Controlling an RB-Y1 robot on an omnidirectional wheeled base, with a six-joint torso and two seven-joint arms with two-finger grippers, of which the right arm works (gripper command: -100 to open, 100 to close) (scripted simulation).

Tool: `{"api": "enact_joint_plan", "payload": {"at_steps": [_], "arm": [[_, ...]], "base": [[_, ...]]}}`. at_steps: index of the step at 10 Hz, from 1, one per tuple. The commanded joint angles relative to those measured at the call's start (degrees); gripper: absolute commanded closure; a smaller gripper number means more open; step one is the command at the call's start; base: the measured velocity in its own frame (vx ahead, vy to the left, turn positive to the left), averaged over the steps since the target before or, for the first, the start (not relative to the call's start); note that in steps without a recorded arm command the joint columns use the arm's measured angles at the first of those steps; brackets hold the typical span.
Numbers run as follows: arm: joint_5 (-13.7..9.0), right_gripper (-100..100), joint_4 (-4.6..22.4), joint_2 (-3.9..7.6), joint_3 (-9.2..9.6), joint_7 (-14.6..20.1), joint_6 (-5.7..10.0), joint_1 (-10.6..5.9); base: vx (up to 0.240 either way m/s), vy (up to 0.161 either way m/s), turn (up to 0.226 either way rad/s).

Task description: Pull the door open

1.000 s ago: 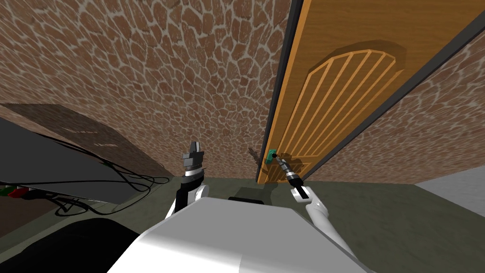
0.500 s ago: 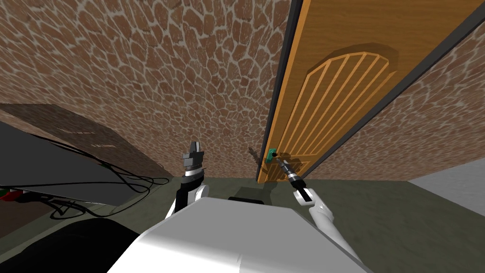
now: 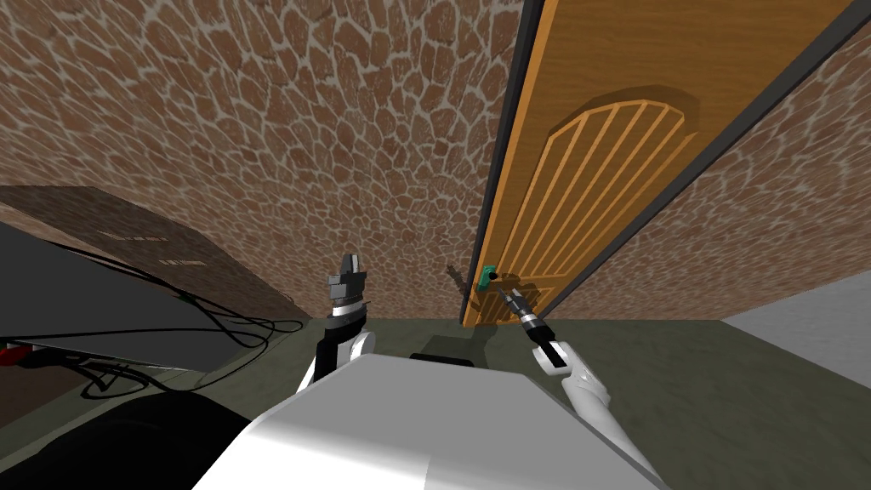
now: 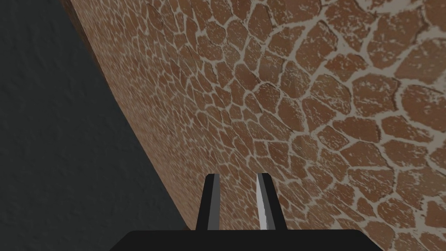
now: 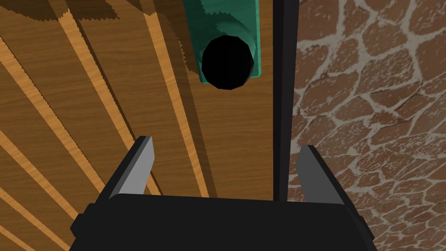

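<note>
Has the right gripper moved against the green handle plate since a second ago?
Yes, slightly: the right gripper has drawn back from the green handle plate, towards the lower right in the head view.

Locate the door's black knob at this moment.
In the right wrist view, the black knob sits on a green plate at the edge of the door, ahead of the open right gripper, untouched.

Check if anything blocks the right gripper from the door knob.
Nothing visible does. The right gripper is open, and the black knob on its green plate lies ahead of the fingertips, with only bare door between.
</note>
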State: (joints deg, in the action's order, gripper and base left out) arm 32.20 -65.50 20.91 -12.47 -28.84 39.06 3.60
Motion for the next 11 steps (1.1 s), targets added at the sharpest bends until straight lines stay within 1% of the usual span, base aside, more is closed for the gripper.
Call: {"api": "enact_joint_plan", "payload": {"at_steps": [1,5,6,8,11], "arm": [[1.4,-100,-0.1,0.31,-0.39,-2.5,0.24,0.52],[4.1,-100,-0.6,1.03,-1.15,-6.6,0.57,1.81],[3.7,-100,-0.2,0.87,-1.06,-6.0,0.60,1.45],[3.7,-100,0.1,0.61,-1.22,-6.6,0.23,1.04],[3.7,-100,0.6,0.11,-1.46,-7.2,-0.56,0.24]], "base": [[-0.028,0.026,-0.037],[-0.026,0.030,-0.026],[-0.010,0.013,-0.007],[0.147,-0.006,0.039],[0.185,0.046,0.047]]}}
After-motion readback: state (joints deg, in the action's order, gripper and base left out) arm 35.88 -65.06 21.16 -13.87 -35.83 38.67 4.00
